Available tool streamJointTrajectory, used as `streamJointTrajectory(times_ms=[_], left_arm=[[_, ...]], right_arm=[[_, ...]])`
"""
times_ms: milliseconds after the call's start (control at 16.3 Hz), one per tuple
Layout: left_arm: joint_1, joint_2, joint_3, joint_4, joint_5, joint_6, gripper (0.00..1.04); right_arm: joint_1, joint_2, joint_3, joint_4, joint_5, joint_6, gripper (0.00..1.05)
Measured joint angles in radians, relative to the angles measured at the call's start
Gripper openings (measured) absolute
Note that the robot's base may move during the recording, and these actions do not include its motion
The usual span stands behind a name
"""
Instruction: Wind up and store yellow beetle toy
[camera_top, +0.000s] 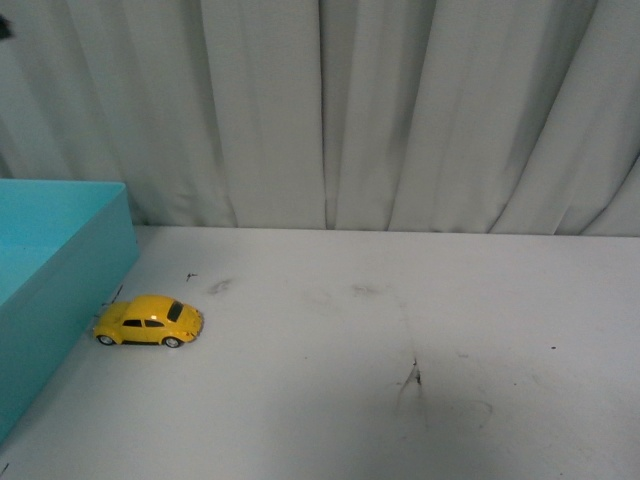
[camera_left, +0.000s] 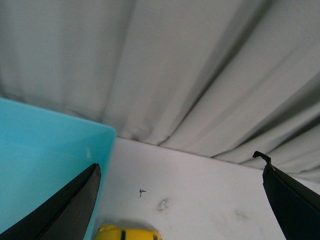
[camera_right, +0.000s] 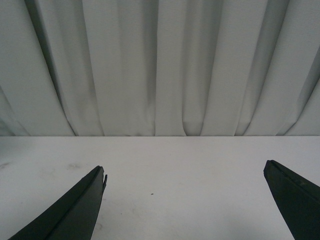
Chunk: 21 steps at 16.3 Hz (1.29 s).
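The yellow beetle toy (camera_top: 150, 321) stands on its wheels on the white table, at the left, right beside the turquoise box (camera_top: 60, 270). Only a small dark bit of my left arm shows in the front view, at the upper left edge. In the left wrist view my left gripper (camera_left: 180, 172) is open and empty, and only the toy's yellow roof (camera_left: 129, 233) shows at the picture's lower edge, between the fingers and close to the box wall (camera_left: 45, 165). My right gripper (camera_right: 185, 172) is open and empty over bare table, with no toy in its view.
The white table (camera_top: 400, 340) carries dark scuff marks near its middle. A pale pleated curtain (camera_top: 330, 110) hangs along the table's far edge. The turquoise box is open-topped and takes up the left side.
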Motion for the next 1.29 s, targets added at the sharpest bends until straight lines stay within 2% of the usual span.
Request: streamJointTrajectory(times_ms=[61,123,184,369,738,984,1291], left_arm=[[-0.020,0.104,0.089,-0.034,0.036,0.059,0.98],[-0.057,0.271,0.240,-0.129,0.164,0.238,0.98],[-0.065,0.314,0.284,-0.181,0.213,0.323,0.98],[-0.071,0.404,0.391,-0.354,0.260,0.610,0.98],[-0.109,0.583,0.532,-0.682,0.189,1.165,0.98],[-0.136,0.681,0.608,-0.751,0.133,1.346,0.98],[-0.109,0.783,0.677,-0.846,0.012,1.544,0.98]], right_arm=[[0.000,0.000,0.000,0.000,0.000,0.000,0.98],[0.000,0.000,0.000,0.000,0.000,0.000,0.98],[0.000,0.000,0.000,0.000,0.000,0.000,0.98],[0.000,0.000,0.000,0.000,0.000,0.000,0.98],[0.000,0.000,0.000,0.000,0.000,0.000,0.98],[0.000,0.000,0.000,0.000,0.000,0.000,0.98],[0.000,0.000,0.000,0.000,0.000,0.000,0.98]])
